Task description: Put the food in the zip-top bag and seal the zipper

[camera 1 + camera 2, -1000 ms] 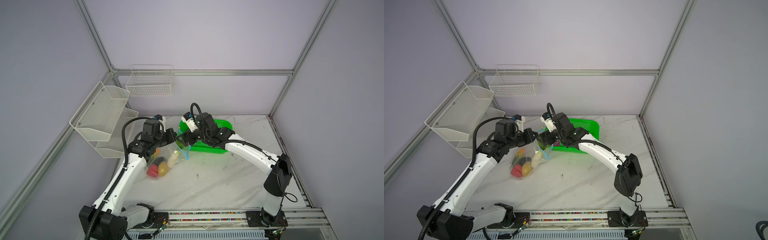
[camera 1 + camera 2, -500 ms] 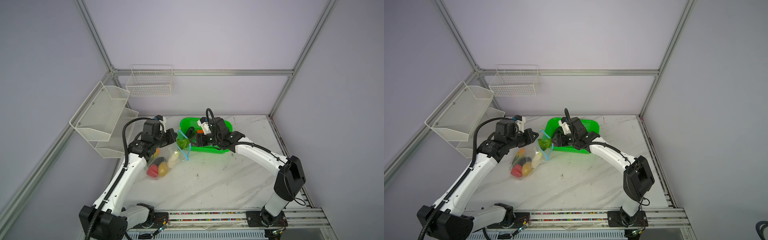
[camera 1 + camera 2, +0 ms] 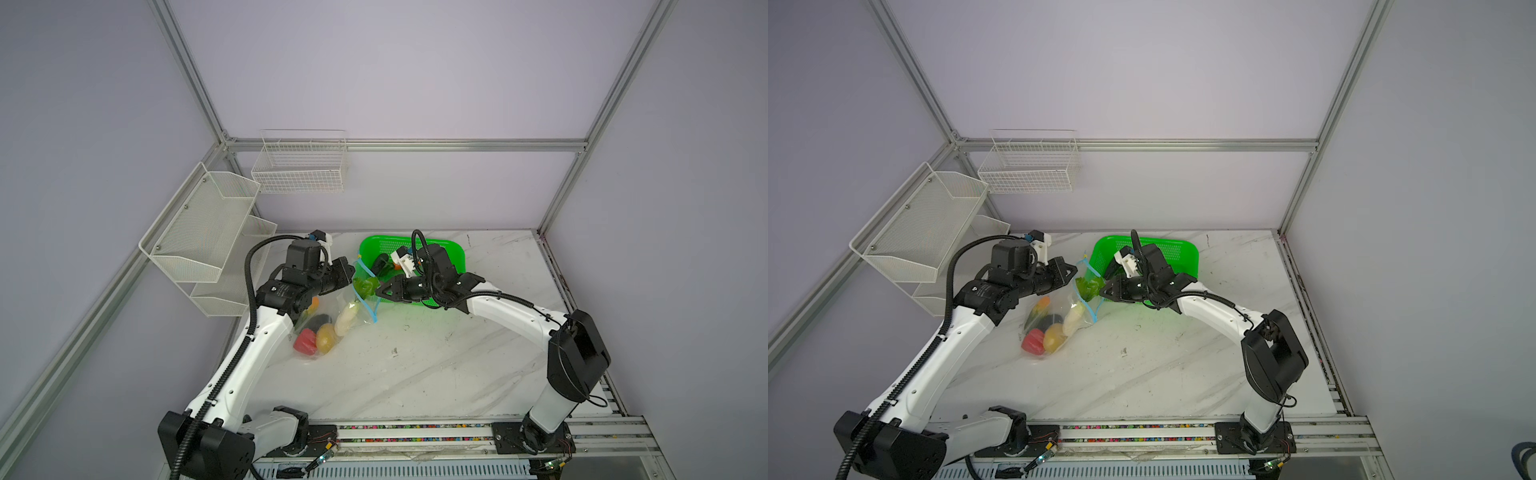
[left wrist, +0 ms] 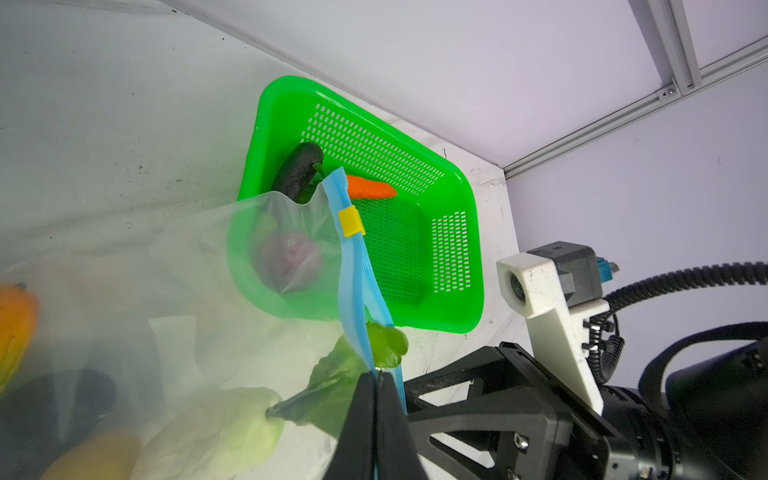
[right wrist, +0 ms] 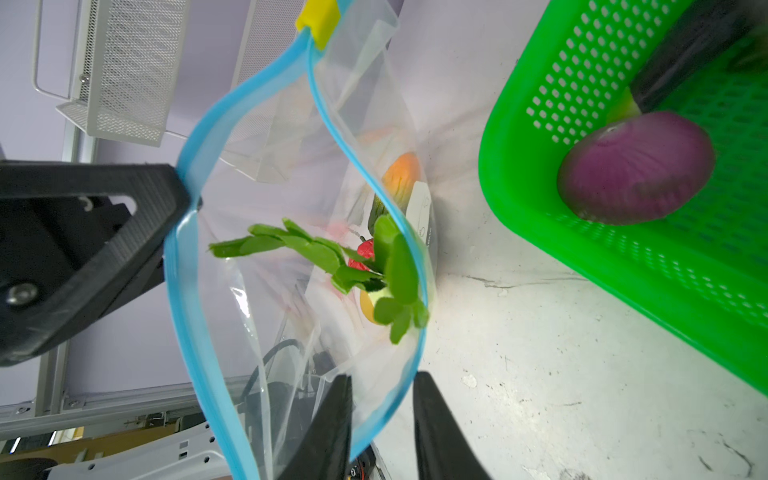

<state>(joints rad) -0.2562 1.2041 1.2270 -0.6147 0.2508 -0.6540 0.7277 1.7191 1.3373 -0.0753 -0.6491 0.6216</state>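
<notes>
The zip-top bag (image 3: 332,320) hangs open, held up by its zipper (image 4: 353,266). My left gripper (image 4: 376,376) is shut on that blue strip, below the yellow slider (image 4: 351,222). My right gripper (image 5: 382,382) is open, its fingers straddling the opposite blue strip (image 5: 415,332) with a gap on both sides. Food in the bag: red pepper (image 3: 304,341), yellow potato (image 3: 325,337), white radish (image 3: 345,320) and a dark eggplant (image 3: 318,321). A green leafy piece (image 5: 316,249) lies in the mouth. In both top views the grippers (image 3: 351,272) (image 3: 1102,293) face each other across the mouth.
The green basket (image 4: 457,249) stands just behind the bag, holding a purple onion (image 5: 636,166), an orange carrot (image 4: 370,188) and a dark vegetable (image 4: 297,170). White wire racks (image 3: 199,232) hang on the left wall, another (image 3: 299,166) on the back wall.
My right gripper drew back from the bag's mouth towards the basket, then returned to the near blue strip with its jaws narrowing. The green piece now shows in the mouth. The left arm stayed put.
</notes>
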